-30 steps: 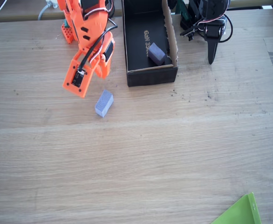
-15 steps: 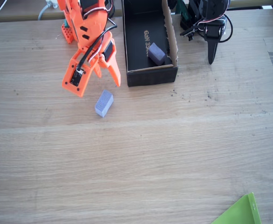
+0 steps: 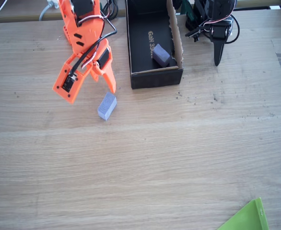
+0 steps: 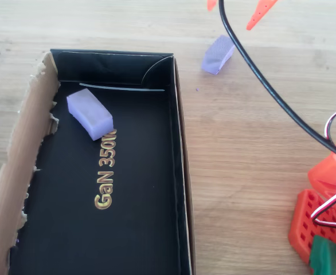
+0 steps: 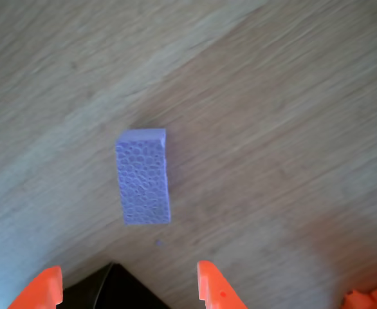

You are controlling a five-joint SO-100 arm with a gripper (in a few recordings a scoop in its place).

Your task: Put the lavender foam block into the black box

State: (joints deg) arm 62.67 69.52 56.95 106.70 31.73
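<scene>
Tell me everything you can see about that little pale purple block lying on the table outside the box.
The lavender foam block is a small oblong brick of pale lavender-blue foam with a bubbly, pitted top face. It lies flat on the wooden table, bare wood all around, nothing touching it. In the fixed view it sits a little above the black box's near corner. The open orange hand hovers close by it, fingers spread, not gripping.

A pale wooden table (image 3: 179, 158) with long grain lines lies in bright, even light.
</scene>
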